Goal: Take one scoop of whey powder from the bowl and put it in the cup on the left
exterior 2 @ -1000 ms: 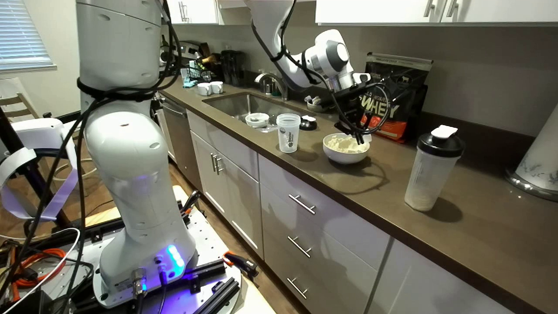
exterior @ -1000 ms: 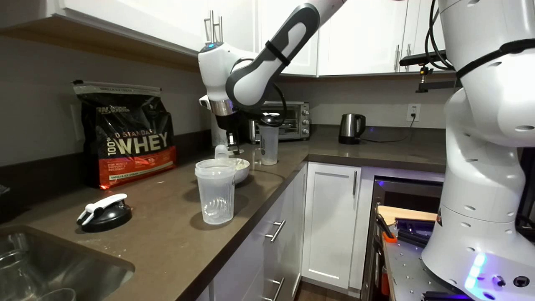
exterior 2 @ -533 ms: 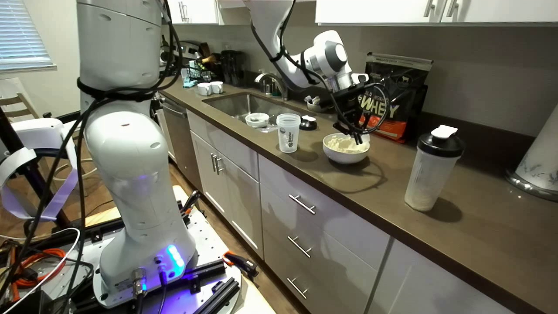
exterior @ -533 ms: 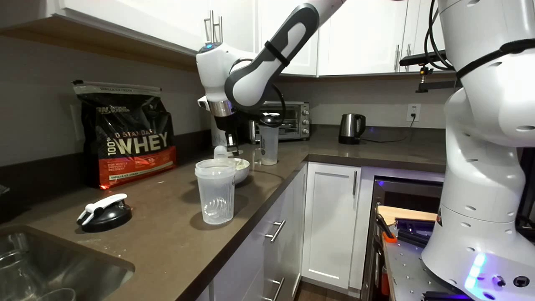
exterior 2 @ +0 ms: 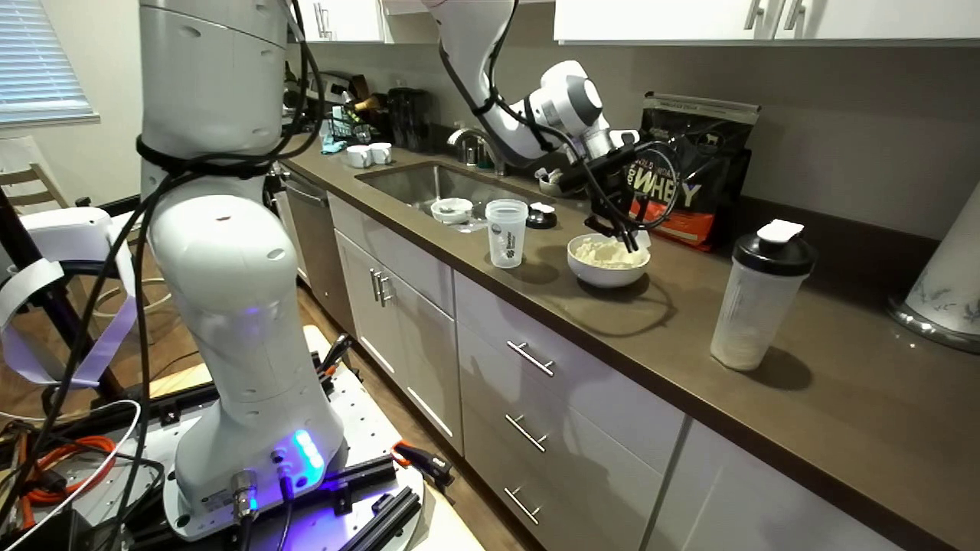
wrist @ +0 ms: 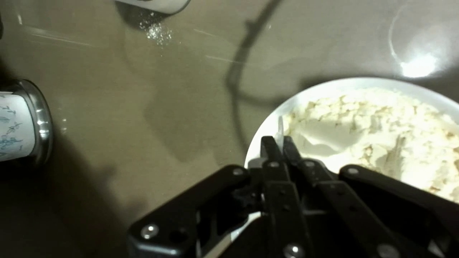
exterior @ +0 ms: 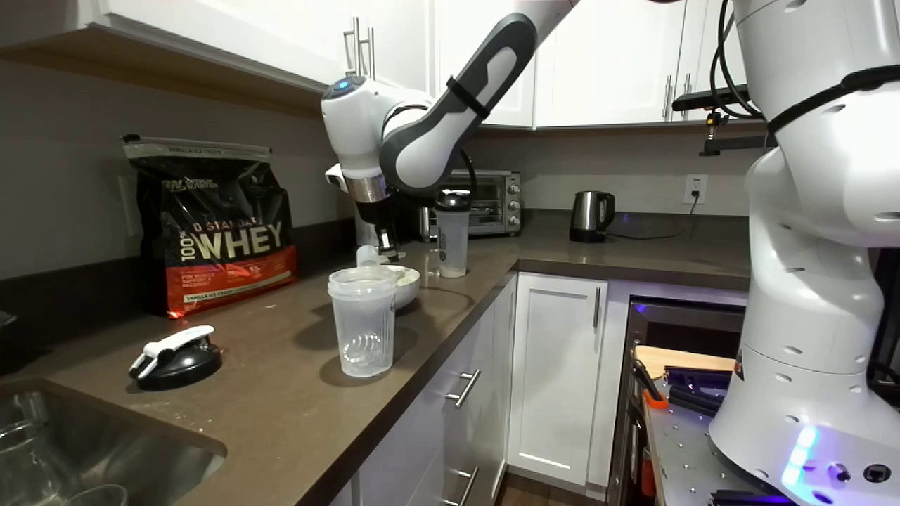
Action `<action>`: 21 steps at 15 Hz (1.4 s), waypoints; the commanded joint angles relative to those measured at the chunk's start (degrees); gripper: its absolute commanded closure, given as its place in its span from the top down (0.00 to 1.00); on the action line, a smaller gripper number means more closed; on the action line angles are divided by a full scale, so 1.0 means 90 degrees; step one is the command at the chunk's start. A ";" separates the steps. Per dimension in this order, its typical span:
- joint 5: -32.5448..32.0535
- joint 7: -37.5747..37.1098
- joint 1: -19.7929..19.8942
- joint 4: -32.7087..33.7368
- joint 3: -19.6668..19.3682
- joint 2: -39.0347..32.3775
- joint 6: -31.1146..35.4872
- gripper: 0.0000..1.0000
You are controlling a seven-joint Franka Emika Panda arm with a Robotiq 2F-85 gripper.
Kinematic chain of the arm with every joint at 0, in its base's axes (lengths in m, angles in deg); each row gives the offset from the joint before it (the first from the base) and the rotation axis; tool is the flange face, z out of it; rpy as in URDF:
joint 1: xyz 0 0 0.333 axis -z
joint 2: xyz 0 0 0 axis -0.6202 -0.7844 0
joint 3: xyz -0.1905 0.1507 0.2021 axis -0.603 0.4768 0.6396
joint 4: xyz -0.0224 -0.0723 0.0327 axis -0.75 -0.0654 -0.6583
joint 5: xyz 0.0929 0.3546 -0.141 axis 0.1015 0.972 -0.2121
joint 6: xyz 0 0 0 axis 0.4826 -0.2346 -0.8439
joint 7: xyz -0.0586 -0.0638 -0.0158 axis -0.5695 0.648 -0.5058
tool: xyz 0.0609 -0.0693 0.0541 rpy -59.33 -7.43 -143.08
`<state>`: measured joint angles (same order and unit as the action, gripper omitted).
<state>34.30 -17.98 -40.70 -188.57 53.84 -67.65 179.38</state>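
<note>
My gripper point(wrist: 279, 143) is shut on the thin pale handle of the scoop point(wrist: 280, 130). In both exterior views the fingertips are low at the bowl's rim, also seen here as the gripper point(exterior 2: 632, 239). The scoop's pale head point(exterior: 367, 256) shows in an exterior view beside the fingers, above the bowl's edge; its contents cannot be seen. The white bowl point(exterior 2: 605, 275) holds cream-coloured powder; in the wrist view its rim point(wrist: 267, 130) lies under the fingertips. The clear open cup point(exterior: 363, 330) stands upright beside the bowl, nearer the sink; it also shows in an exterior view point(exterior 2: 505, 237).
A lidded shaker point(exterior 2: 758, 306) with some powder stands on the bowl's other side. The whey bag point(exterior: 218, 225) stands against the wall. A black lid point(exterior: 177, 360) lies near the sink point(exterior: 204, 453). The counter's front edge point(exterior 2: 566, 337) runs close to cup and bowl.
My gripper and wrist have shifted slightly towards the cup side, with a small tilt. The scoop moved with them. The bowl and cup have not moved.
</note>
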 commanded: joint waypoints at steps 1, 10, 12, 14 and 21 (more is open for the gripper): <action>-0.0454 -0.0383 -0.0077 0.0183 0.0019 -0.0136 -0.0194 0.01; -0.0804 -0.0598 -0.0122 0.0175 0.0090 -0.0241 -0.0332 0.01; -0.0844 -0.0603 -0.0127 0.0153 0.0119 -0.0251 -0.0352 0.01; -0.0891 -0.0619 -0.0132 0.0132 0.0151 -0.0263 -0.0358 0.01; -0.0914 -0.0578 -0.0133 0.0059 0.0243 -0.0254 -0.0385 0.01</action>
<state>27.74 -21.91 -41.66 -188.07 55.64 -69.80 177.39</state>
